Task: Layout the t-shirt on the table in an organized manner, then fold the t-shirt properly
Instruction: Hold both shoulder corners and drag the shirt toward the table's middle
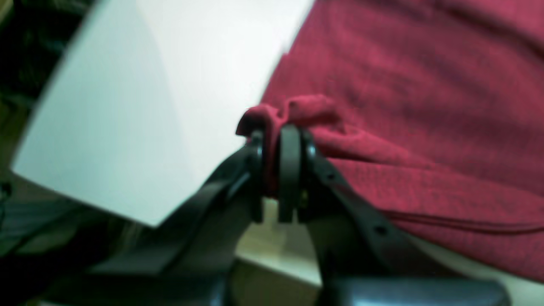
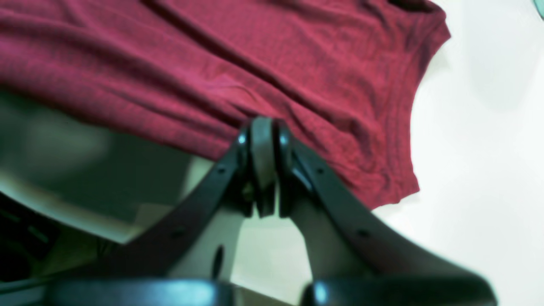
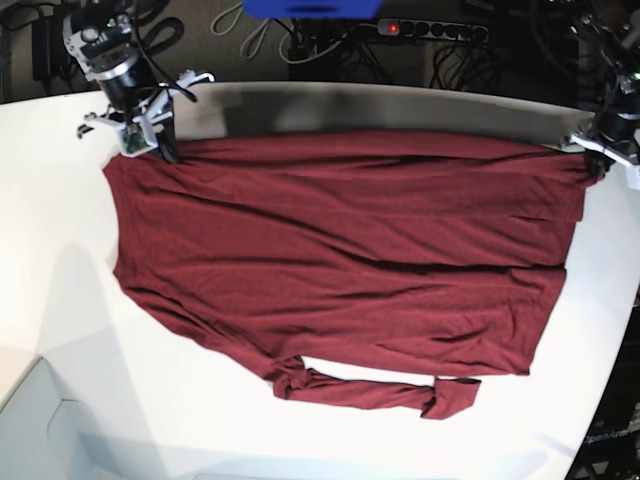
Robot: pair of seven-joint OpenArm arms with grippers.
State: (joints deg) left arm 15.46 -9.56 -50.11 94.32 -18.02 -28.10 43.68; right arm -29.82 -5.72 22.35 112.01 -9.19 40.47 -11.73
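t-shirt (image 3: pixel 340 260) is spread on the worktop (image 3: pixel 60 330), far edge pinched at both corners by closed jaws of left gripper (image 1: pixel 276 140) and right gripper (image 2: pixel 263 140); even tension should be kept.

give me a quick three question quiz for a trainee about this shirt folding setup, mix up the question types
1. True or false: the left gripper is shut on the t-shirt.
2. Which edge of the t-shirt do both grippers hold in the base view? A) far edge B) near edge C) neither
3. Fill in: a sleeve lies along the shirt's ___ side on the table, base view.

Key: 1 true; 2 A; 3 near. The right gripper pinches the other far corner.
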